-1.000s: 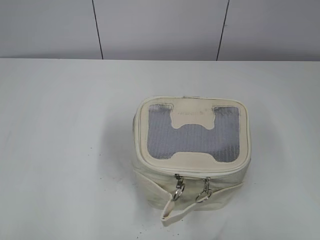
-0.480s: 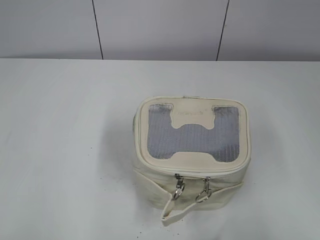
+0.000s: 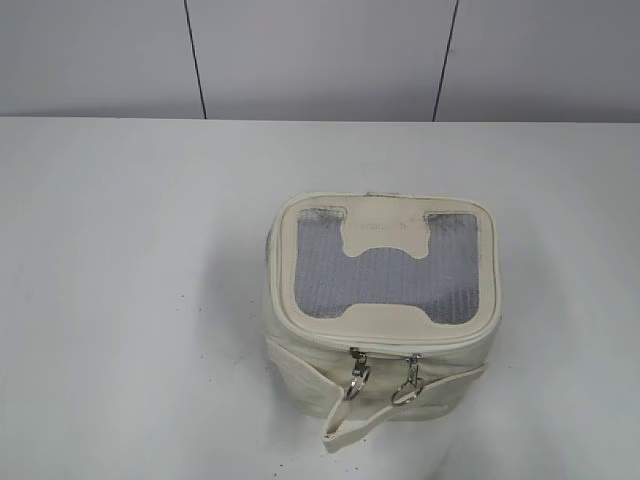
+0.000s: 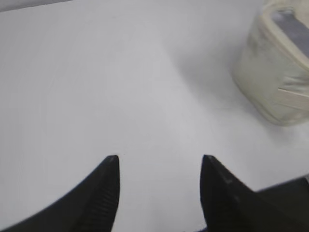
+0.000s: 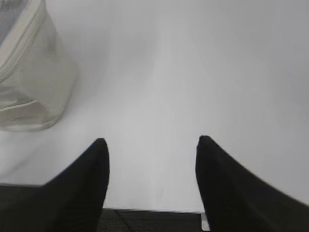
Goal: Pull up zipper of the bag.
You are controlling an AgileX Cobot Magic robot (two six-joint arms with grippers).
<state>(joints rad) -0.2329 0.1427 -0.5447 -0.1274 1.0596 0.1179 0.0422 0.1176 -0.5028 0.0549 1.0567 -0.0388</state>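
The cream-white bag (image 3: 385,340) stands on the white table, its grey mesh lid panel (image 3: 385,270) facing up. The zipper (image 3: 385,347) runs round the lid rim, and its two silver pulls hang side by side at the front, left pull (image 3: 357,375) and right pull (image 3: 409,385). A cream strap (image 3: 350,425) droops below. Neither gripper shows in the exterior view. My left gripper (image 4: 159,159) is open and empty over bare table, with the bag (image 4: 275,77) at its upper right. My right gripper (image 5: 150,142) is open and empty, with the bag (image 5: 29,82) at its upper left.
The white table (image 3: 120,300) spreads around the bag. A grey panelled wall (image 3: 320,55) stands behind it. The table's near edge (image 5: 154,211) shows under my right gripper, with dark floor below.
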